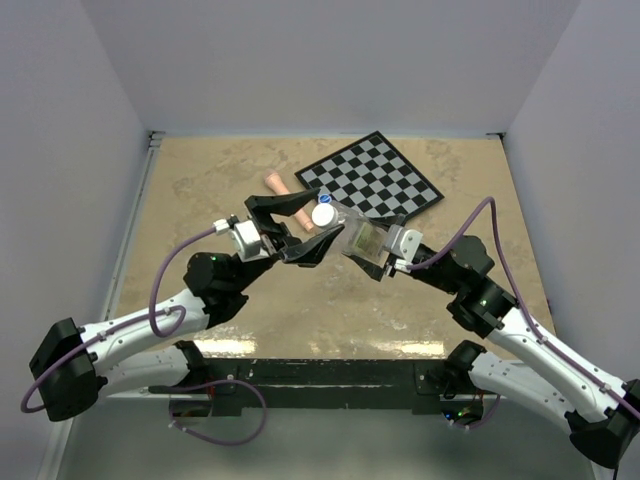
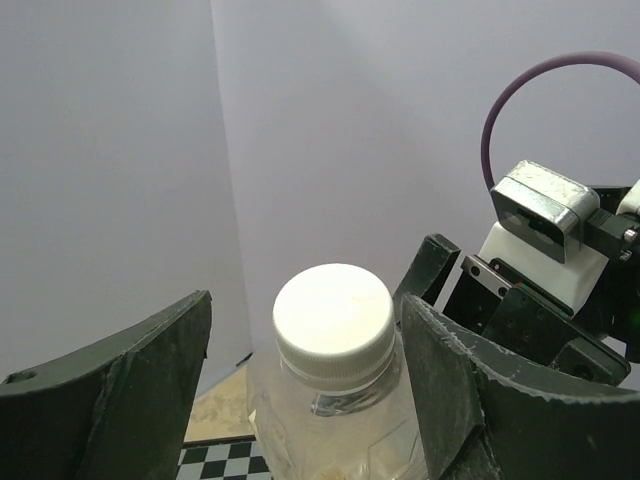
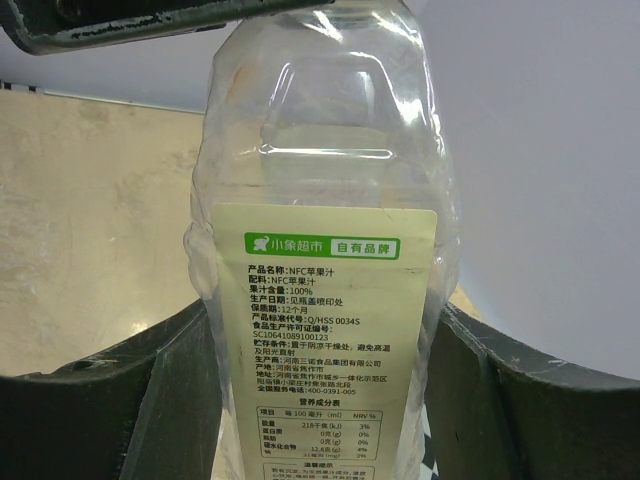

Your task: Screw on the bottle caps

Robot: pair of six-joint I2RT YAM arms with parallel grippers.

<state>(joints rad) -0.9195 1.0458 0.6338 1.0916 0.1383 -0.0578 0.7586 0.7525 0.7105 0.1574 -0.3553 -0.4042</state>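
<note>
My left gripper (image 1: 318,228) has its jaws wide, one finger (image 2: 110,400) on each side of the white cap (image 2: 333,320). There's a clear gap on the left side in the left wrist view, so nothing is pinched. The cap sits on the neck of the large bottle (image 3: 320,200); can't tell how far it's threaded down.

My right gripper (image 1: 362,243) has its jaws closed onto the bottle's lower body. Both fingers (image 3: 100,400) press the clear sides at the level of the yellowish label (image 3: 325,340), which faces the right wrist camera.

The bottle is held up off the table (image 1: 200,200), between the two arms. From above, its long axis runs from my right gripper up and left toward my left gripper. The capped end points at the left arm and a bit away from the bases. In the left wrist view the cap top faces nearly straight at the camera. In the right wrist view the neck points toward the top of the picture.

The blue cap (image 1: 325,199) with its white centre is just beyond the white cap, near the corner of the checkerboard (image 1: 375,175); can't tell what it rests on. The pink stick (image 1: 290,200) lies on the table just left of it, partly under my left fingers. The checkerboard lies flat at the far right of the table
</note>
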